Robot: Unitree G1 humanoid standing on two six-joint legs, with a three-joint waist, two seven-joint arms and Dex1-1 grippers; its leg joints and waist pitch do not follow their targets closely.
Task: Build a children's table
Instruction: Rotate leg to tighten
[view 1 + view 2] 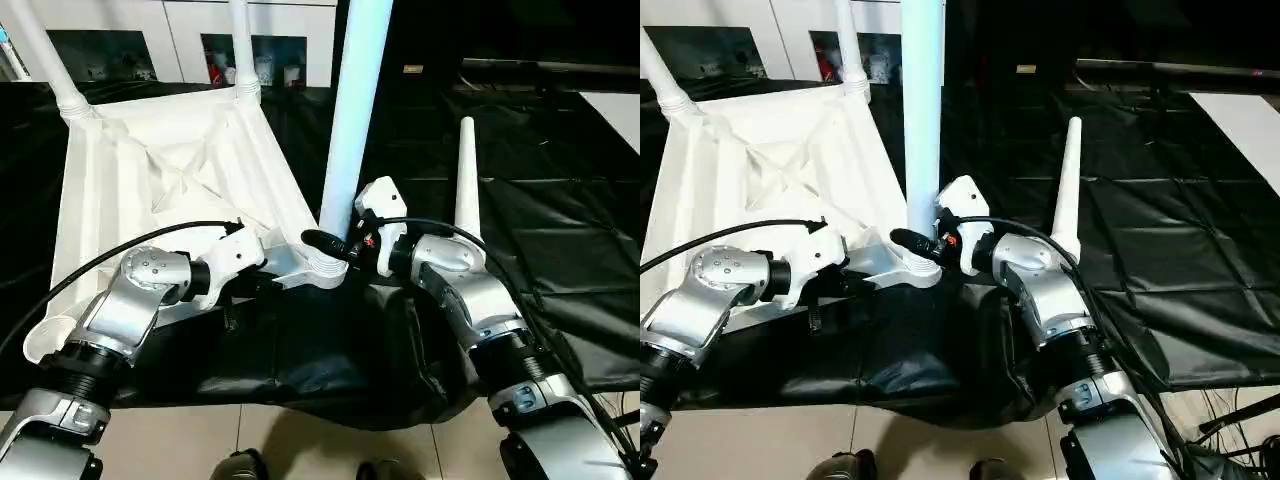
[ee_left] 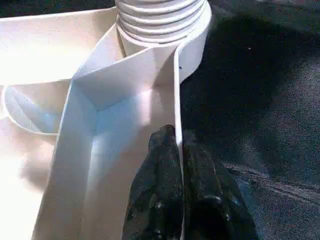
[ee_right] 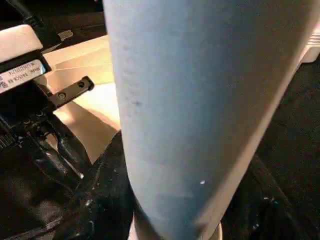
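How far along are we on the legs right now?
Two far legs already stand in their corner sockets of the upturned top. In hand: the right gripper is around the third leg at the near corner socket, while the left gripper pinches the rim beside it. Left: the fourth leg lies loose on the black sheet, and the near-left socket is empty.

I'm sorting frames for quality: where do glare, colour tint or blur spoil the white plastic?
Left wrist view: the table rim glares nearly blank beside the pinching left gripper; the ribbed leg end stays readable. Right wrist view: the gripped leg looms soft and bluish. Left eye view: sharp, that leg tinted blue, black sheet with dull sheen.
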